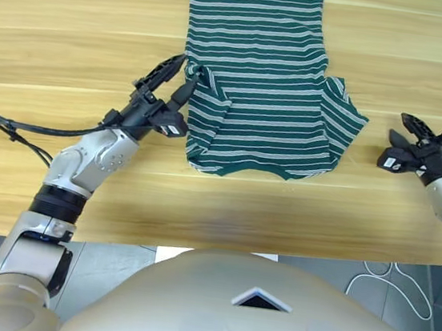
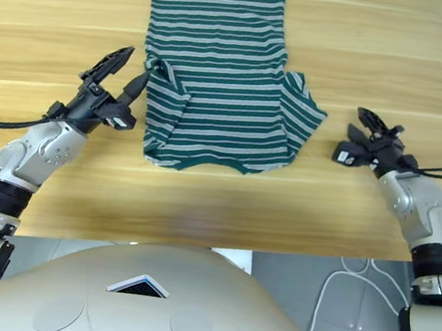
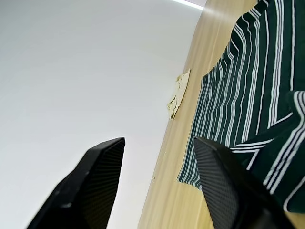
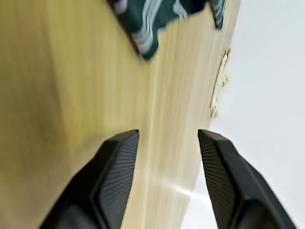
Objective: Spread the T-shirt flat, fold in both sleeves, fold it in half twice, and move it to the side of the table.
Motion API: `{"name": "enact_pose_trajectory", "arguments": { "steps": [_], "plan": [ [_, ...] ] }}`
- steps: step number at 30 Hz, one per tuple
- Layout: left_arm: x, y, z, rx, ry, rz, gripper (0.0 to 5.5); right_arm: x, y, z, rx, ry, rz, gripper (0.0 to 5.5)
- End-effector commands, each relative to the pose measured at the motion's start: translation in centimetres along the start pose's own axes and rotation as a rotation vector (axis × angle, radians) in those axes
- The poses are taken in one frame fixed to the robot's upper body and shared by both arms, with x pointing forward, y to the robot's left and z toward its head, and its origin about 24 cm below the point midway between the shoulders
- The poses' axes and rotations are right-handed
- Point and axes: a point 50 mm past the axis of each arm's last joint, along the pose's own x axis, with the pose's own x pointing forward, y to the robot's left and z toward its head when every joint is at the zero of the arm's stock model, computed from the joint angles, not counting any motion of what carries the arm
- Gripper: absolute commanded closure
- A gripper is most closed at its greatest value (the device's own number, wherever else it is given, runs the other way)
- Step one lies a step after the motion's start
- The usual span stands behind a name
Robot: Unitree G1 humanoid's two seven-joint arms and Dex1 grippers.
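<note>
T-shirt [image 1: 255,81] – green with pale stripes – lay mid-table on the wooden table [image 1: 60,33], centred ahead of the robot. Far half was flat with a straight edge. Near half was rumpled, its near edge curved and uneven. Left sleeve [image 1: 210,91] was folded in over the body, with a bunched knot of cloth at the shirt's left edge. Right sleeve [image 1: 344,116] stuck out toward the robot's right, not folded.

Left gripper [image 1: 184,72] sat at that bunched left edge with its fingers [image 3: 95,181] spread and nothing pinched between them. The inner finger was right against the cloth; actual contact could not be confirmed. The outer finger was over bare wood.

Right gripper [image 1: 399,127] was over bare table to the right, apart from the right sleeve's tip. Its fingers [image 4: 114,171] were also spread, with only wood in the gap.

Other items – the left arm's own black cable [image 1: 24,129] looped through the air beside the left forearm. A small crumpled pale scrap [image 3: 177,93] lay at the table's far edge, well apart from the shirt. A white cable [image 1: 400,284] lay on the grey floor past the near right side of the table.
</note>
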Motion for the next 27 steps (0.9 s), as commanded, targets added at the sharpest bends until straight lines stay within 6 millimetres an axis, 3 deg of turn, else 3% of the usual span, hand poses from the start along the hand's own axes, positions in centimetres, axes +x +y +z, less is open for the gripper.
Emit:
{"name": "enact_pose_trajectory", "arguments": {
  "steps": [1,7,20,27],
  "plan": [
    [0.1,0.3,-0.3,0.011,0.005,-0.004,2.8,1.1,1.8,3.0,0.04,-0.12,0.083,3.26],
    [0.2,0.3,-0.2,0.007,0.003,-0.008,2.8,2.2,2.4,4.8,0.041,-0.195,0.112,3.26],
    [0.2,-0.3,-0.1,-0.002,0.0,-0.021,2.8,3.3,2.3,1.9,0.046,-0.055,0.072,3.26],
    [0.3,-0.4,0.0,-0.005,-0.006,-0.025,2.8,3.4,2.6,2.6,0.044,-0.107,0.085,4.43]
  ]
}}
